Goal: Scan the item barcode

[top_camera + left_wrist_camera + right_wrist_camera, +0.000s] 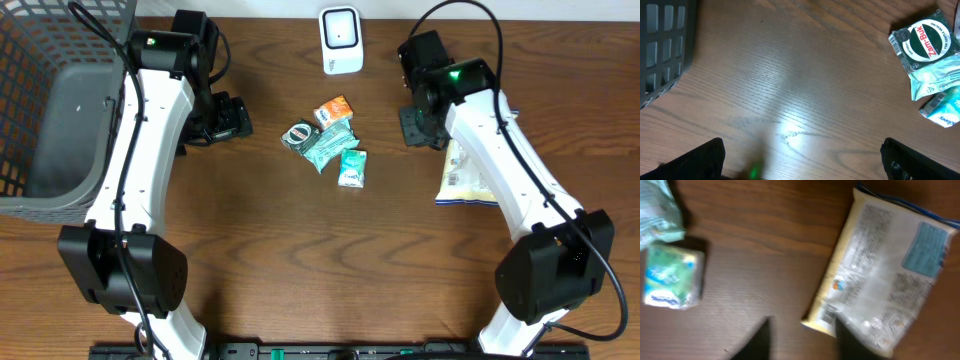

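close against the right wrist lens: two dark fingers (757, 342) of the right gripper (802, 332), spread apart, clamping nothing. between them, bare wood and the near corner of a pale packet (885, 280); that corner touches or sits just under the other finger, cannot tell which. lies flat on the table (765, 240), printed side up, blue patch toward its far end, print too blurred to read. off to the other side, a green tissue pack (672, 275), with a teal pouch (657, 215) just beyond it.

seen from overhead, rests at the table's right side, partly under the right arm, well apart from the scanner (341, 40), upright at the far edge near the middle. between scanner and near edge, a small cluster: orange sachet (334, 110), zam-buk pack (299, 134), pouch and tissue pack, touching or overlapping one another.

left gripper (802, 167) released as wide as can be seen, one finger in each lower corner of its view, only wood between, holding nothing. hovers between the cluster and a grey basket (60, 120) at the table's left edge.
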Tool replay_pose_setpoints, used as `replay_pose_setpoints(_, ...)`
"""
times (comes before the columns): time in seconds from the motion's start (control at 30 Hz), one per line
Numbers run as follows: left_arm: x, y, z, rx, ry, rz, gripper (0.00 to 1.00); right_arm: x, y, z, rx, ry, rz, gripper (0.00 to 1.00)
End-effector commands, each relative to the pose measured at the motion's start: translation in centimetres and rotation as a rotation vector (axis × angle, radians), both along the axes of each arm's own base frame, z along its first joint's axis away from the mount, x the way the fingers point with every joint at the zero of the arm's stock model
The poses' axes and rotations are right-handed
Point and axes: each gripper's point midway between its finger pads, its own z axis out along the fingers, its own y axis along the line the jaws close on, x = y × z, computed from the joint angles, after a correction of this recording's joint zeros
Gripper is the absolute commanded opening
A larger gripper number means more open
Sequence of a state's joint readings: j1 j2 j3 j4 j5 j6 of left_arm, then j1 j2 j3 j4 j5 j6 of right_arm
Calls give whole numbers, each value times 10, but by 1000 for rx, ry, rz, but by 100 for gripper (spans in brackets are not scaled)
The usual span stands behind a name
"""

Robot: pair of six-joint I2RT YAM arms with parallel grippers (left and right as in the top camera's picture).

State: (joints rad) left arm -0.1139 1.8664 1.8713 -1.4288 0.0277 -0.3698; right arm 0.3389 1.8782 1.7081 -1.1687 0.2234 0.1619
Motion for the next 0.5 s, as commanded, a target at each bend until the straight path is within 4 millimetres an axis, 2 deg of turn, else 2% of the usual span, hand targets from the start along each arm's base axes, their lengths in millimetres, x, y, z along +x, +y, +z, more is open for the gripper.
replay_pose_setpoints(0.0,-2,0,5,-4,-12,6,98,4,7,-2,120,5,-47,50)
replay_pose_setpoints(0.13,-2,0,5,-4,-12,6,98,8,-5,-3,265,40,-102,56)
replay_pose_setpoints(0.23,-2,0,5,-4,-12,6,98,8,-34,-3,324,66,-184,57)
replay_pose_setpoints(0.43,-2,0,5,-4,-12,6,97,1,-92,-6,327,94,-318,64)
replay_pose_setpoints(0.47,-2,0,5,-4,-12,6,98,0,-100,-6,326,96,-337,68)
